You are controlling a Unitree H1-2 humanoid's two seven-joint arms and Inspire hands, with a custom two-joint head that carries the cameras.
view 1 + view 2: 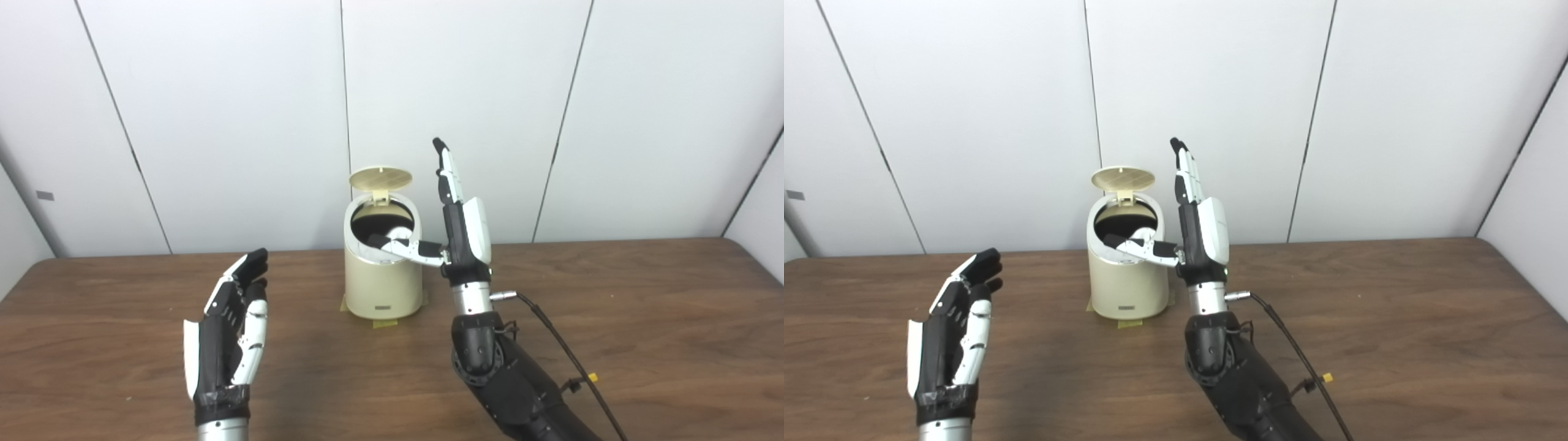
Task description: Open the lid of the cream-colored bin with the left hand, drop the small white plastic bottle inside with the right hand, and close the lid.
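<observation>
While the round, ribbed cream lid (380, 178) stands tipped up at the back of the cream-coloured cylindrical plastic bin (383, 283), we see the bin's dark mouth open, ringed by a shiny rim. This bin sits near the far edge of the brown wooden tabletop (643, 318), about midway along it, with bits of yellowish tape (384, 323) showing under its base. Our right hand (460, 236) is raised just beside the bin on its right, its fingers (449, 172) pointing straight up and spread from the thumb, which reaches sideways over the bin's rim. At the thumb's tip, inside the mouth, we make out a small white rounded shape (401, 233); it may be the small white plastic bottle, but we cannot tell for sure, nor whether the thumb touches it. Our left hand (234, 324) hangs above the tabletop toward the near left corner, well apart from the bin, fingers loosely extended and holding nothing. A black cable (566, 355) trails from the right wrist.
</observation>
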